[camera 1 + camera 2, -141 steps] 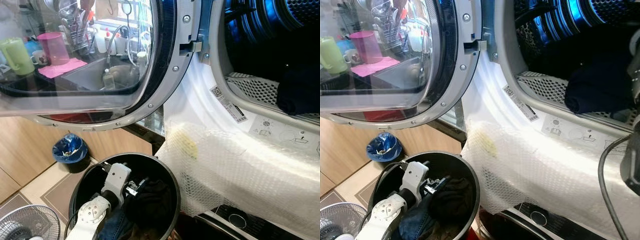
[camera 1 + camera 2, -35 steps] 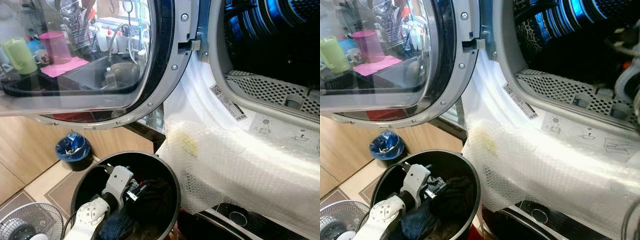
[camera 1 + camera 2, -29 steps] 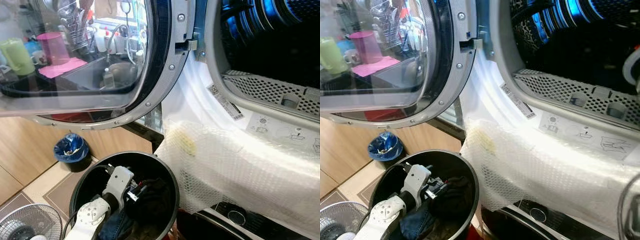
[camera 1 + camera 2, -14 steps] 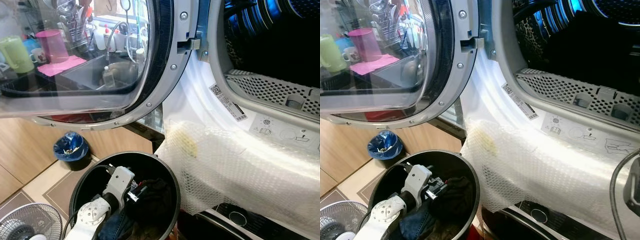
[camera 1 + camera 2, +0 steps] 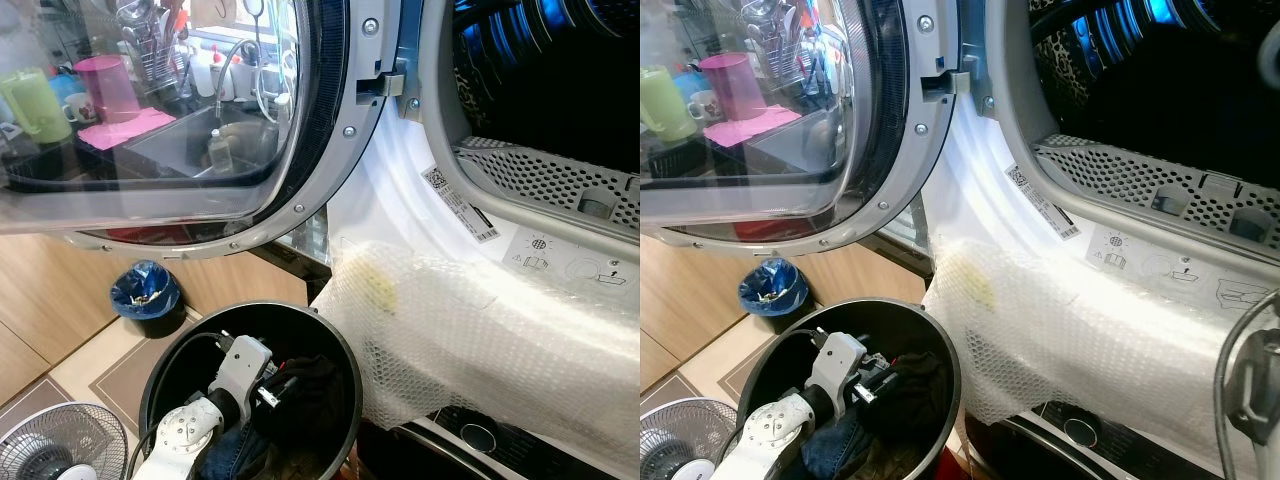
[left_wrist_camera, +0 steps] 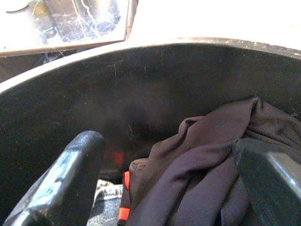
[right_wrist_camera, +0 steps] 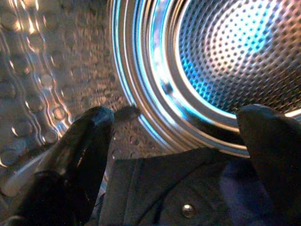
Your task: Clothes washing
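Left gripper (image 6: 164,183) sits down in the bin (image 5: 160,370) at 7 o'clock of the head view, fingers (image 6: 61,179) spread wide, straddling the dark cloth (image 6: 197,160) without pinching it. Risks there, as I read them: a shallow close takes only a fold and the piece slips on the lift, or it snags the jeans (image 5: 830,445) underneath and drags two out at once. The wrist cable (image 5: 190,345) loops against the bin rim and could catch on the way up.

Bubble wrap (image 5: 480,340) drapes over the machine's front lip at 4 o'clock, between bin and drum. A trailing sleeve could hook it and pull it loose, or land on it short of the opening. Door (image 5: 180,120) hangs open at 11 o'clock, near the lift path, so a wide swing could clip it.

Right gripper (image 7: 178,155) is inside the drum (image 7: 221,52), fingers (image 7: 84,141) apart and holding nothing. A dark garment (image 7: 160,193) with a metal button lies just beneath it. Pulling out low could rake that piece back toward the opening.

Laundry: dark, soft, crumpled, partly in the bin (black piece over denim, an orange trim (image 6: 124,197) showing beneath), partly already in the drum at 2 o'clock. Looks limp and prone to bunch.
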`<state>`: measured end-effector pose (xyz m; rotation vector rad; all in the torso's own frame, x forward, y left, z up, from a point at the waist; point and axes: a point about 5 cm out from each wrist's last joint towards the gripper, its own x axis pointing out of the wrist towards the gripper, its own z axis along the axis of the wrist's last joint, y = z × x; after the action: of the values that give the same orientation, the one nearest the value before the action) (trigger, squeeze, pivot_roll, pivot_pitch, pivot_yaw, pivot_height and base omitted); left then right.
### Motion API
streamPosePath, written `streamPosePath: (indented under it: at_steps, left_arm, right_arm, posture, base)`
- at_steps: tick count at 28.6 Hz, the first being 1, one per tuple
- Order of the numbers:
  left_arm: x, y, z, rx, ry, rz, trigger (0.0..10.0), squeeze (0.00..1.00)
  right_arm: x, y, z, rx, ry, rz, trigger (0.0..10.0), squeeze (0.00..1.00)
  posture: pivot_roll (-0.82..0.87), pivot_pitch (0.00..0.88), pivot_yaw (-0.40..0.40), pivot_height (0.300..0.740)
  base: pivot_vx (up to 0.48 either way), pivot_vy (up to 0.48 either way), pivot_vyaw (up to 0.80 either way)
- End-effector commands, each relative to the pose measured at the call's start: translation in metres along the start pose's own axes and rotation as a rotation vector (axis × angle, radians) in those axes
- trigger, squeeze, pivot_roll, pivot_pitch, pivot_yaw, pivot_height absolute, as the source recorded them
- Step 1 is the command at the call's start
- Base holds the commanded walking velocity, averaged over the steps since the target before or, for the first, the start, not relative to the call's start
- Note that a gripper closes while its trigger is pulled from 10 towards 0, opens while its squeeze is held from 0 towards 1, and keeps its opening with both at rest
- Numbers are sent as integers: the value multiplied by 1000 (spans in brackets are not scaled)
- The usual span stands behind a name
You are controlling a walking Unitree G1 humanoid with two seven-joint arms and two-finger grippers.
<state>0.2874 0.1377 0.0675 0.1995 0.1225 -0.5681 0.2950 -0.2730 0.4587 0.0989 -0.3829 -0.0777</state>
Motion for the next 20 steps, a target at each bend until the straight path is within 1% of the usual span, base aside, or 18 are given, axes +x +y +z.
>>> streamPosePath:
  at_steps: [1, 2, 4, 6, 8, 9, 10, 11, 12, 13, 15, 16, 17, 18, 19, 20]
  left_arm:
    - [-2, -1, -2, -8, 8, -10, 10000, 0]
    - [-3, -1, -2, -9, 10, -10, 10000, 0]
    - [-3, -2, -3, -10, 12, -10, 10000, 0]
    - [-3, -2, -3, -12, 13, -11, 10000, 0]
    - [-3, -2, -3, -13, 14, -12, 10000, 0]
    - [-3, -2, -3, -13, 14, -14, 10000, 0]
    - [-3, -2, -3, -13, 14, -15, 10000, 0]
    - [-3, -2, -3, -12, 14, -17, 10000, 0]
    - [-3, -2, -3, -11, 14, -17, 10000, 0]
    - [-3, -1, -3, -11, 14, -17, 10000, 0]
    - [-3, 0, -3, -10, 14, -14, 10000, 0]
    - [-3, 0, -2, -8, 15, -13, 10000, 0]
    - [-3, 1, -2, -7, 15, -12, 10000, 0]
    - [-3, 1, -2, -7, 15, -12, 10000, 0]
    - [-3, 1, -2, -6, 14, -11, 10000, 0]
    - [-3, 1, -2, -6, 12, -11, 10000, 0]
  right_arm:
    - [-11, 1, 6, 24, 0, 25, 10000, 0]
    - [-21, 4, 10, 32, -9, 73, 10000, 0]
    - [-34, 11, 12, 38, -21, 169, 10000, 0]
    - [-53, 21, 14, -10, -76, 299, 10000, 0]
    - [-69, 29, 13, -72, -132, 391, 10000, 0]
    - [-87, 38, 5, -121, -140, 497, 10000, 0]
    - [-94, 42, 0, -138, -134, 549, 10000, 0]
    - [-106, 49, -7, -165, -133, 633, 10000, 0]
    - [-127, 62, -22, -202, -105, 783, 10000, 0]
    - [-136, 68, -29, -216, -86, 848, 10000, 0]
    - [-152, 77, -41, -208, -44, 954, 10000, 0]
    - [-158, 80, -47, -220, -10, 987, 10000, 0]
    - [-165, 84, -56, -262, 24, 1030, 10000, 0]
    - [-165, 84, -56, -262, 24, 1030, 10000, 0]
    - [-173, 88, -63, -268, 43, 1078, 10000, 0]
    - [-182, 93, -69, -228, 42, 1146, 10000, 0]
  posture:
    - [15, 105, 83, 740]
    - [15, 108, 82, 740]
    - [16, 108, 81, 740]
    - [13, 109, 80, 740]
    - [11, 111, 81, 740]
    - [11, 111, 81, 740]
    - [11, 111, 81, 740]
    - [10, 112, 79, 740]
    - [11, 112, 78, 740]
    - [14, 111, 76, 740]
    - [14, 111, 76, 740]
    - [16, 112, 78, 740]
    - [16, 112, 78, 740]
    - [16, 112, 78, 740]
    - [19, 113, 79, 740]
    - [22, 107, 77, 740]
  base:
    - [0, 0, 0]
    - [0, 0, 0]
    - [0, 0, 0]
    - [0, 0, 0]
    - [0, 0, 0]
    - [0, 0, 0]
    - [0, 0, 0]
    - [0, 0, 0]
    - [0, 0, 0]
    - [0, 0, 0]
    - [0, 0, 0]
    - [0, 0, 0]
    - [0, 0, 0]
    - [0, 0, 0]
    - [0, 0, 0]
    - [0, 0, 0]
